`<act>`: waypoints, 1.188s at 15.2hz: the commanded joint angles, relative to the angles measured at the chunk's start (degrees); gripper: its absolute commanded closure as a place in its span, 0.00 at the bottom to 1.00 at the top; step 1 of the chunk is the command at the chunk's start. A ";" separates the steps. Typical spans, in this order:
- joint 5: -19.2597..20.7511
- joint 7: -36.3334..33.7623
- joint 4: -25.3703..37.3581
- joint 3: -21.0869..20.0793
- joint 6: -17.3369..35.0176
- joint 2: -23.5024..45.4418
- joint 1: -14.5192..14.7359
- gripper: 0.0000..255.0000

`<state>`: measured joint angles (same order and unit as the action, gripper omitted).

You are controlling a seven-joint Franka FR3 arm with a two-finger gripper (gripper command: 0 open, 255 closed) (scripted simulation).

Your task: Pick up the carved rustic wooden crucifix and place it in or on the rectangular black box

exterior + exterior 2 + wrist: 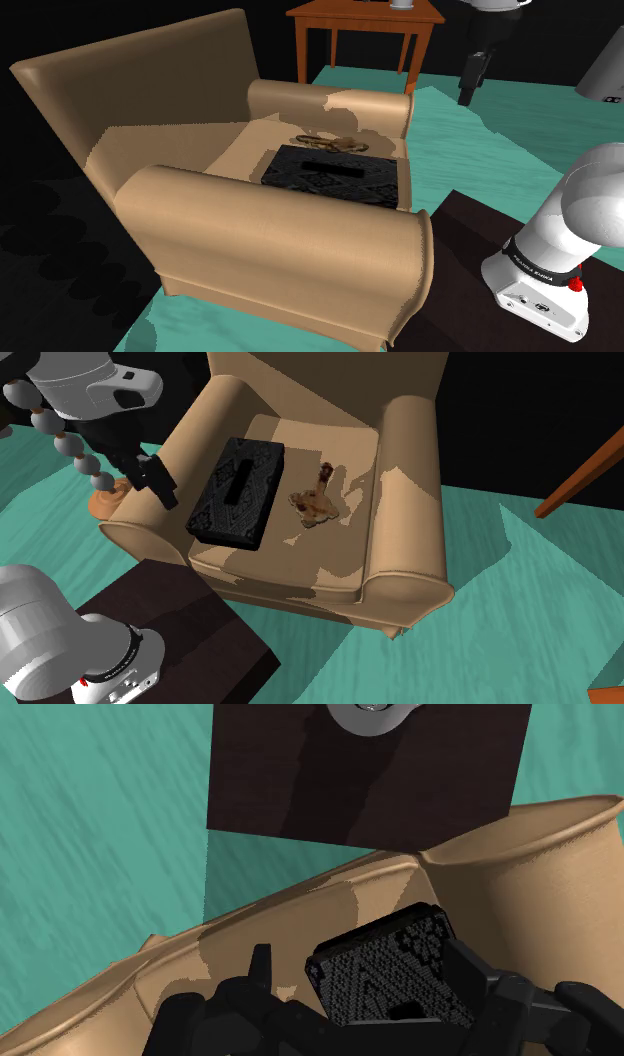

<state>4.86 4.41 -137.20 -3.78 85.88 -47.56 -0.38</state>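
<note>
Hand, open and empty, hangs above one arm of the armchair, whose seat bears the crucifix beside the black box; reaching across, it might knock that box.

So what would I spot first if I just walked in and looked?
You'd spot the big tan armchair first, standing on the teal floor. On its seat lies a patterned black box, with a small brown crucifix beside it, not touching it. The robot's black gripper hangs by the armrest on the box's side.
</note>
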 commanded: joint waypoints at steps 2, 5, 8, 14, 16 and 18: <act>0.23 0.23 -0.52 0.19 2.11 1.36 -0.03 0.00; 0.92 0.87 -1.58 0.73 8.37 5.89 -0.16 0.00; 1.59 1.44 -1.87 1.20 14.46 11.01 -0.33 0.00; 2.91 2.41 -0.14 1.93 25.67 22.60 -0.69 0.00; 3.34 2.69 1.10 2.10 29.00 26.74 -0.81 0.00; 3.76 2.95 2.67 2.23 32.10 30.96 -0.94 0.00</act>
<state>8.38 7.10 -135.60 -1.69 116.33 -18.99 -1.21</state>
